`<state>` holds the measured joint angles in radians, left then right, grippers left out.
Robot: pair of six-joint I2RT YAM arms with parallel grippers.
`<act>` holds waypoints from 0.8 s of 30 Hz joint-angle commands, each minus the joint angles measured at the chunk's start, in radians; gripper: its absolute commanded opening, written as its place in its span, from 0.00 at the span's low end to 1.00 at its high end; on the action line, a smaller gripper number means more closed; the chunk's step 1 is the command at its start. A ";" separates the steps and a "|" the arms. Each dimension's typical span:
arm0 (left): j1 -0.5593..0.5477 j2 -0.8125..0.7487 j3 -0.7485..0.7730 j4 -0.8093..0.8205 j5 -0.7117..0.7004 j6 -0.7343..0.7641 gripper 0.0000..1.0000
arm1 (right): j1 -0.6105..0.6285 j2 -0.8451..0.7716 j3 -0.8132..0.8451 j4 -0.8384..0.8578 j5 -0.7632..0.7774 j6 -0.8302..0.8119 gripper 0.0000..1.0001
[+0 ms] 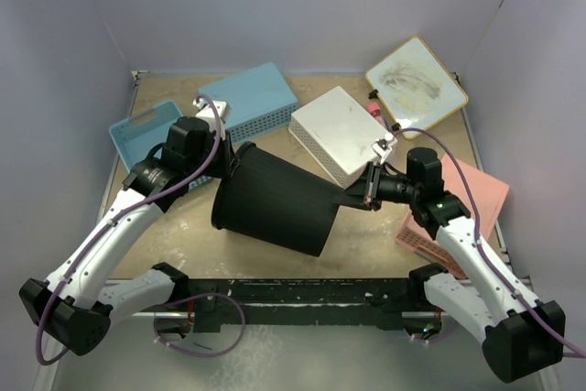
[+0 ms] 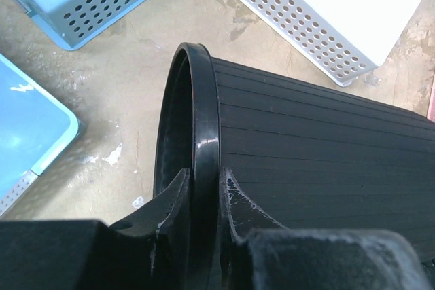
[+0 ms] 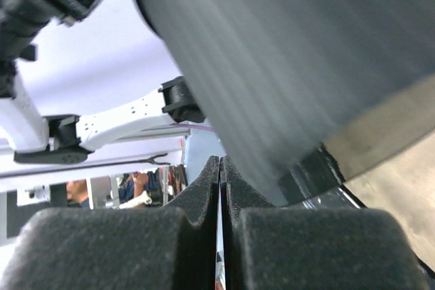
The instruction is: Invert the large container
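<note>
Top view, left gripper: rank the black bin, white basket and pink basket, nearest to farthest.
1. black bin, centre, its rim clamped in the left gripper.
2. white basket, behind the bin, centre back.
3. pink basket, far right side.

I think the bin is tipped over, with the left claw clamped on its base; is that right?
Not quite: the left claw is clamped on the rim of the bin, not its base, as the left wrist view shows. The rest holds.

Even bright light, soft shadows, large container [image 3: 306, 52] blurred close up
</note>
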<state>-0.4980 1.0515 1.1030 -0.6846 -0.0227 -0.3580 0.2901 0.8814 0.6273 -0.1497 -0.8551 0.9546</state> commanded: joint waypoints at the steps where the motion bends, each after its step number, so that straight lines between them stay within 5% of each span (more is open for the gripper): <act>1: -0.004 0.002 -0.070 -0.016 0.040 -0.038 0.00 | 0.067 -0.011 0.088 0.185 0.011 0.071 0.00; 7: -0.004 0.004 -0.079 0.030 0.009 -0.063 0.00 | 0.078 0.000 0.181 -0.108 0.115 -0.090 0.00; 9: -0.004 0.007 -0.088 0.032 -0.023 -0.070 0.00 | 0.078 -0.004 0.212 -0.266 0.217 -0.170 0.20; 11: -0.004 0.009 -0.099 0.033 -0.048 -0.077 0.00 | 0.078 -0.018 0.216 -0.368 0.297 -0.203 0.57; 13: -0.004 0.015 -0.107 0.032 -0.060 -0.076 0.00 | 0.078 -0.039 0.201 -0.406 0.338 -0.211 0.70; 24: -0.002 0.060 -0.158 0.096 -0.081 -0.073 0.00 | 0.100 -0.063 -0.044 0.056 0.196 -0.029 0.51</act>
<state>-0.4999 1.0634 0.9997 -0.4583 -0.0978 -0.4343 0.3710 0.7910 0.6113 -0.3370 -0.5941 0.8597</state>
